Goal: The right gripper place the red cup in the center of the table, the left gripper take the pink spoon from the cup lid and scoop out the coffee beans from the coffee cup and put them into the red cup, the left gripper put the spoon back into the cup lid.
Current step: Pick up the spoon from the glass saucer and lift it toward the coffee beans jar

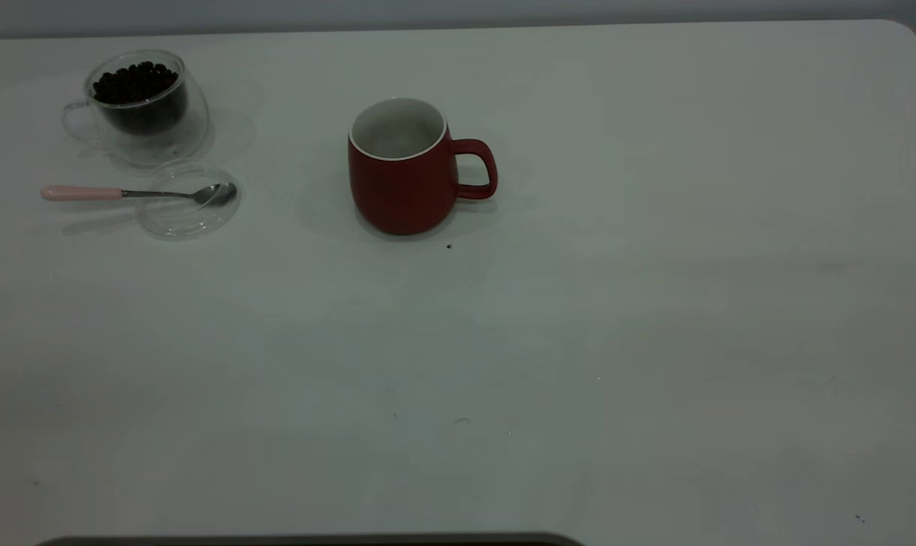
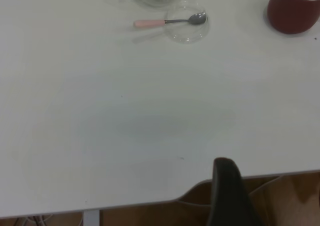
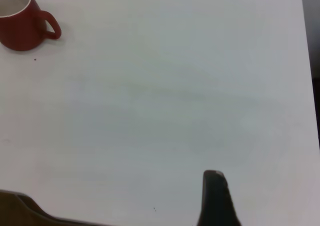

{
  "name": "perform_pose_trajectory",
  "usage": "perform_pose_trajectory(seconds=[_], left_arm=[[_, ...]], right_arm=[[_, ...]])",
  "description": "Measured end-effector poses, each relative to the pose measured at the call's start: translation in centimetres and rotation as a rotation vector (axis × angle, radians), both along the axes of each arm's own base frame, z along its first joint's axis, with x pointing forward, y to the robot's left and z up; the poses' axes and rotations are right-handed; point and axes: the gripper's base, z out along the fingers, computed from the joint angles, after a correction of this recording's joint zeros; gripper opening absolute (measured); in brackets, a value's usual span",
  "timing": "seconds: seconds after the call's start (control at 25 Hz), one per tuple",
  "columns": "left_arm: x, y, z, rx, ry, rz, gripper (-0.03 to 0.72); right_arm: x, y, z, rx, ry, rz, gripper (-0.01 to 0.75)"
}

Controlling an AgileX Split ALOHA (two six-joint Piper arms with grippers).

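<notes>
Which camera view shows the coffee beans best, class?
The exterior view: the coffee beans appear as a dark heap filling the coffee cup. The left wrist view catches only the cup's lower part at the picture's edge, beans barely visible. The right wrist view shows neither.

A pale grey wall (image 1: 458,14) is seen behind the far edge of the white table (image 1: 579,341), whose far right corner is rounded. A dark strip (image 1: 314,540) is seen along the near edge in the exterior view. Brown flooring (image 2: 280,196) is shown beyond the table's edge in the left wrist view. The tabletop is lit evenly, with soft shadows cast.
</notes>
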Motion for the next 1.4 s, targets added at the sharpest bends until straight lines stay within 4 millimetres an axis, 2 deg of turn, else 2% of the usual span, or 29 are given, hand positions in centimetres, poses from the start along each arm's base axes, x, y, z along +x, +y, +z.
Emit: perform_pose_trajectory(seconds=[0.4,0.48,0.56,0.64,0.8,1.12,1.28,1.4], left_arm=[[0.1,0.0,0.0,-0.01,-0.005,0.008,0.482],[0.5,0.0,0.4,-0.026,0.001,0.022,0.482],[1.7,0.0,1.3,-0.038,-0.007,0.033,0.482],[3.6,0.0,2.2,-0.044,0.002,0.039,0.482],[8.8,0.0,2.8,-0.05,0.095,0.057,0.482],[20.1,0.4,1.7,-0.056,0.28,0.121,0.482],[25.0,2.9,-0.2,-0.068,0.39,0.232,0.482],[28.2,5.9,-2.5,-0.133,0.449,0.353,0.482]], right_arm=[[0.0,0.0,0.0,0.0,0.0,0.0,0.535],[0.0,0.0,0.0,0.0,0.0,0.0,0.535],[0.0,0.0,0.0,0.0,0.0,0.0,0.535],[0.0,0.0,0.0,0.0,0.001,0.0,0.535],[0.0,0.0,0.0,0.0,0.001,0.0,0.535],[0.0,0.0,0.0,0.0,0.001,0.0,0.535],[0.0,0.0,0.0,0.0,0.001,0.0,0.535],[0.0,0.0,0.0,0.0,0.001,0.0,0.535]])
